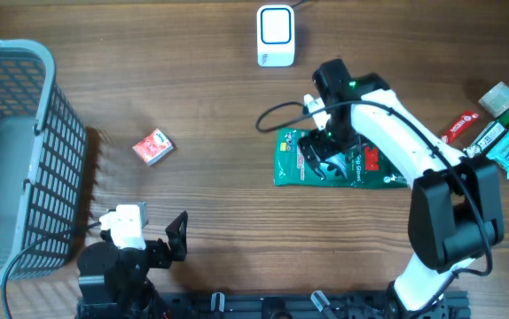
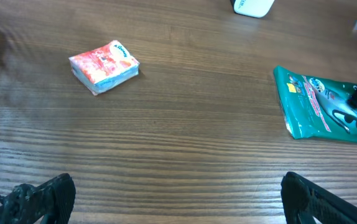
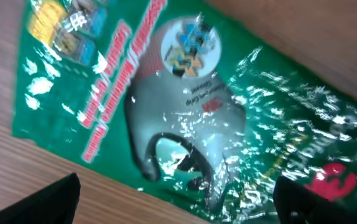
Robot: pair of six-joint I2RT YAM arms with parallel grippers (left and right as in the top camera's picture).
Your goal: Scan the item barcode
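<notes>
Right gripper (image 1: 322, 152), jaws wide apart, hangs toward 3 o'clock. Grey basket (image 1: 59, 133) at 9 o'clock. Green packet (image 1: 286, 165) lies flat under that gripper. Left gripper (image 1: 151, 230) at 7 o'clock, jaws apart, empty. White scanner (image 1: 275, 35) at 12. Small red packet (image 1: 152, 146) left of centre.

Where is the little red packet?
In the overhead view the little red packet lies on the left side of the table, by itself, between the grey basket and the green packet.

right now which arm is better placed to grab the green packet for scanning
Right. The right gripper hangs open directly over the green packet; the left gripper, also open, sits far from it.
</notes>
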